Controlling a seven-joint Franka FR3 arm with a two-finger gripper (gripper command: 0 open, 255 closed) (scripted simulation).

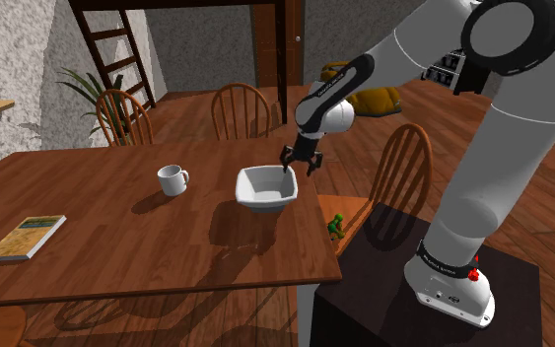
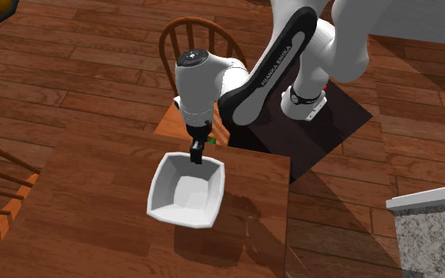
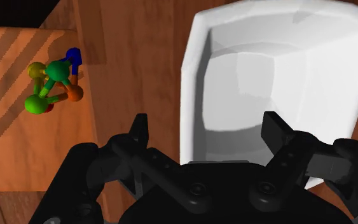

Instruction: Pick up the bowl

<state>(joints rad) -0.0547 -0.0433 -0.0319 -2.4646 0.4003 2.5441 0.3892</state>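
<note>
The wooden table (image 1: 117, 237) is seen spread beneath the pincer (image 1: 300, 167). The white square bowl (image 1: 263, 187) is found directly under it, one wall straddled by the parted fingers, one inside, one outside, and not clamped. A small coloured toy (image 3: 53, 86) is spotted beyond the outer finger, on a chair seat (image 3: 15, 153).

White bowl (image 2: 182, 193) on wooden desk (image 2: 86, 229), close to the corner nearest the dark stand (image 2: 323, 130). End effector (image 2: 196, 155) pointing down, tips at the bowl's rim on the arm's side. Wooden chair (image 2: 167, 122) behind. Speckled grey slab (image 2: 430, 237) at lower right.
</note>
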